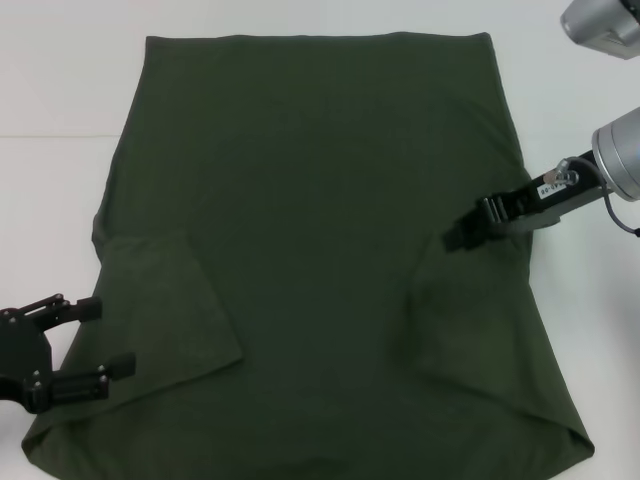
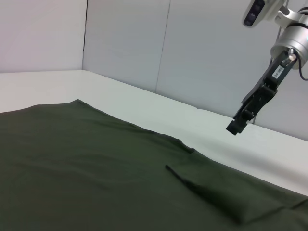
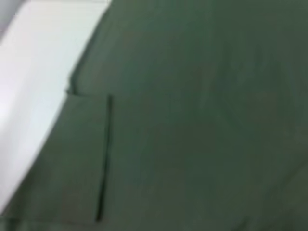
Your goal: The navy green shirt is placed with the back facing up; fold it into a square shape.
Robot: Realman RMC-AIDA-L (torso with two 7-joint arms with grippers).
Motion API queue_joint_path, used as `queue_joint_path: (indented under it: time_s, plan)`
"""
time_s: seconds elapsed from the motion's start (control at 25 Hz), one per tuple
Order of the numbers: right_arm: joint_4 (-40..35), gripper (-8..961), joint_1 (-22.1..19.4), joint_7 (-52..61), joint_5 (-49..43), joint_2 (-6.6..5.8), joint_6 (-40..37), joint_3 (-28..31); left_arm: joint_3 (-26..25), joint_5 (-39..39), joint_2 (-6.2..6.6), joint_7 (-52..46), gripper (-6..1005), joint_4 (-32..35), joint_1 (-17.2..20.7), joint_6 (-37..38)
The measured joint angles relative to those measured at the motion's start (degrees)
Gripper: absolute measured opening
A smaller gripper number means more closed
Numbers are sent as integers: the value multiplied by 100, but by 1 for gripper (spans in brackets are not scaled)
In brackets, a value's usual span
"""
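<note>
Writing: none readable on the plain back of the navy green shirt (image 1: 320, 230)
Hidden: shirt's collar end cut off at the picture's bottom edge
Left gripper (image 1: 95, 340): fingers apart, at the folded-in left sleeve (image 1: 165, 310), holding nothing
Shirt: spread flat across the tabletop's middle
Right gripper (image 1: 462, 232): above the shirt's right side, fingers nearly closed

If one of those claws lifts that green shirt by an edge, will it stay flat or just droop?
Probably droop: the shirt lies limp on the table, its sleeve already folded flat over it. It looks thin, so likely light. A push would likely bunch it into wrinkles like those near the right gripper.
</note>
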Motion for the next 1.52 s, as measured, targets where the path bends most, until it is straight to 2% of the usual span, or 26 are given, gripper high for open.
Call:
queue_joint_path:
  time_s: [0.24, 0.36, 0.52, 0.6, 0.64, 0.8, 0.84, 0.96, 1.08, 1.16, 1.4, 1.44, 1.52]
  plan:
    - [30, 268, -378, -297, 1037, -95, -28, 104, 0, -27, -12, -19, 904, -10, -2, -12]
    - [116, 507, -706, -771, 1790, -163, -173, 228, -21, -36, -14, -161, 904, -10, -1, -13]
    - [431, 675, -1279, -2210, 2867, -208, -650, 495, -219, -40, 37, -725, 904, -11, -51, -7]
    - [505, 759, -1613, -3187, 3215, -157, -835, 533, -219, -40, 37, -725, 904, -11, -51, -7]
    - [536, 770, -1805, -3697, 3333, -102, -911, 534, -337, -43, 151, -1258, 904, -100, -95, 74]
    - [666, 814, -2505, -5896, 3588, 145, -962, 549, -362, -43, 308, -1748, 904, -304, -132, 172]
    - [705, 813, -2669, -6394, 3613, 214, -967, 559, -363, -25, 384, -2109, 904, -407, -142, 215]
    - [877, 809, -3028, -7710, 3644, 376, -982, 590, -356, 5, 448, -2526, 904, -450, -148, 213]
    - [1237, 808, -3216, -8779, 3623, 384, -995, 591, -320, 134, 576, -3470, 904, -459, -158, 183]
    - [1377, 808, -3292, -9103, 3612, 371, -990, 593, -319, 314, 641, -3962, 904, -444, -169, 178]
    - [1483, 809, -3359, -9552, 3341, 394, -780, 562, -305, 1248, 795, -5265, 903, -201, -258, 240]
    - [1525, 809, -3348, -9589, 3316, 396, -767, 560, -309, 1724, 830, -5620, 903, -137, -339, 235]
    - [1611, 813, -3327, -9681, 3292, 394, -740, 555, -319, 1956, 853, -5793, 903, -125, -387, 237]
